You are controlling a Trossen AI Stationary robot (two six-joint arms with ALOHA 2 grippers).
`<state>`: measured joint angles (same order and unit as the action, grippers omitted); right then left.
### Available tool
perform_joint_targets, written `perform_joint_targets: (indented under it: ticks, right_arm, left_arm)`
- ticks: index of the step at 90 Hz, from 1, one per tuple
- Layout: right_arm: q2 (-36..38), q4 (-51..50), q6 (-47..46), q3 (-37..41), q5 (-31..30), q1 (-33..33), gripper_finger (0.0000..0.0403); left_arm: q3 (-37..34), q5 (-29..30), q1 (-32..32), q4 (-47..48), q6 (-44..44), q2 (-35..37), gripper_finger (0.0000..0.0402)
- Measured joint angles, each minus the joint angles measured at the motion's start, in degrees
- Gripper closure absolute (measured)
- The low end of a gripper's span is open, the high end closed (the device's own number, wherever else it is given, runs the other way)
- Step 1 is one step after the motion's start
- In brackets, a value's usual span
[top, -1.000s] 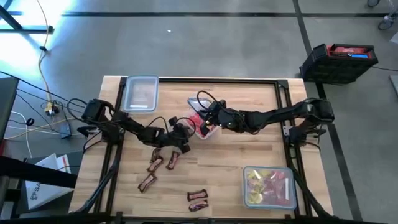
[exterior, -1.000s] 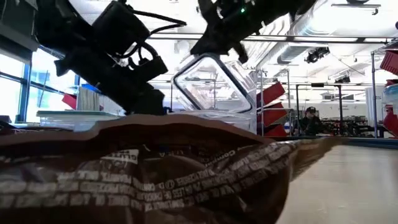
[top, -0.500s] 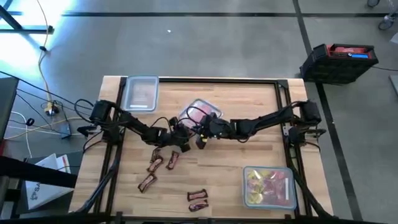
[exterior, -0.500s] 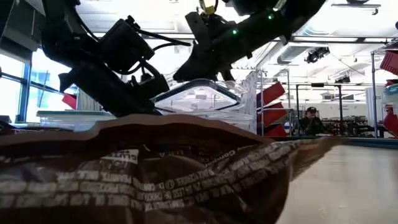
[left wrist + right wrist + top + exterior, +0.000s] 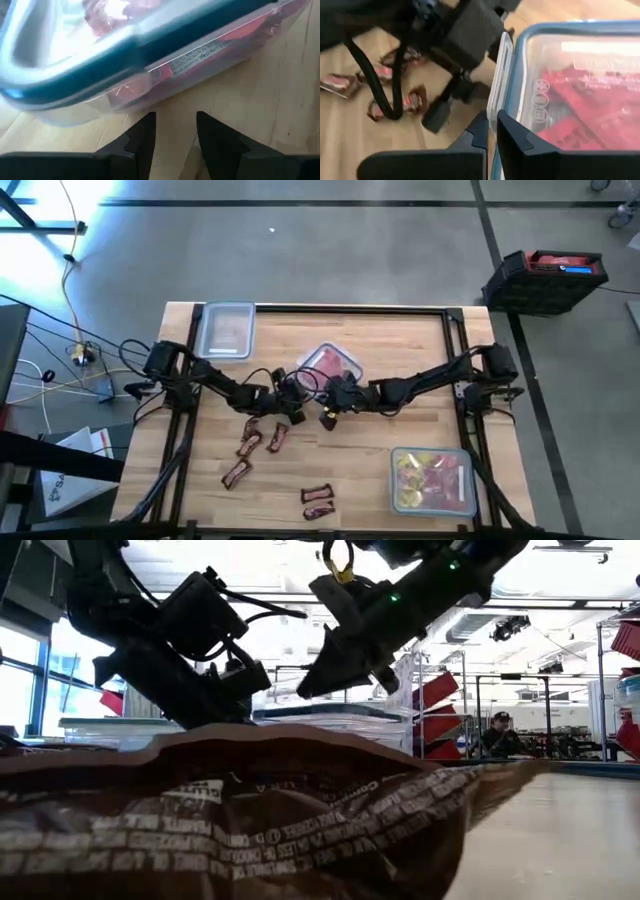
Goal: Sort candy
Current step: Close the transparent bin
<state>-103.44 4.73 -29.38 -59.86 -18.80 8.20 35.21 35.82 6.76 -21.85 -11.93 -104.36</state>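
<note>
Both arms reach inward to the table's middle. The right gripper (image 5: 491, 131) pinches the rim of the clear container (image 5: 330, 364) of red packets (image 5: 592, 102). The left gripper (image 5: 175, 131) sits just beside that container, fingers narrowly parted — holding nothing. Brown mini bars (image 5: 258, 442) lie near the left arm; another container (image 5: 432, 479) holds yellow and pink candy.

Both arms crowd table (image 5: 400, 340) centre, bare wood right
</note>
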Motion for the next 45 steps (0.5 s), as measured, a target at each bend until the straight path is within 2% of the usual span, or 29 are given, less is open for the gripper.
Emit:
perform_joint_targets:
  ticks: [9, 26, 45]
  right_arm:
    - [0.05, -0.03, -0.48, -0.04, -1.14, 0.77, 0.0403]
    - [0.05, 0.22, 1.29, -0.07, -7.35, 0.01, 0.0403]
    - [0.05, 3.20, 5.11, -0.07, -4.37, -1.97, 0.0403]
  left_arm:
    - [0.03, 0.21, 0.00, 0.43, -0.17, 0.03, 0.0275]
    - [-0.10, 0.26, 0.46, 1.32, 0.03, 0.65, 0.0275]
    - [-0.16, 0.14, 1.11, 5.81, 0.49, 3.15, 0.0275]
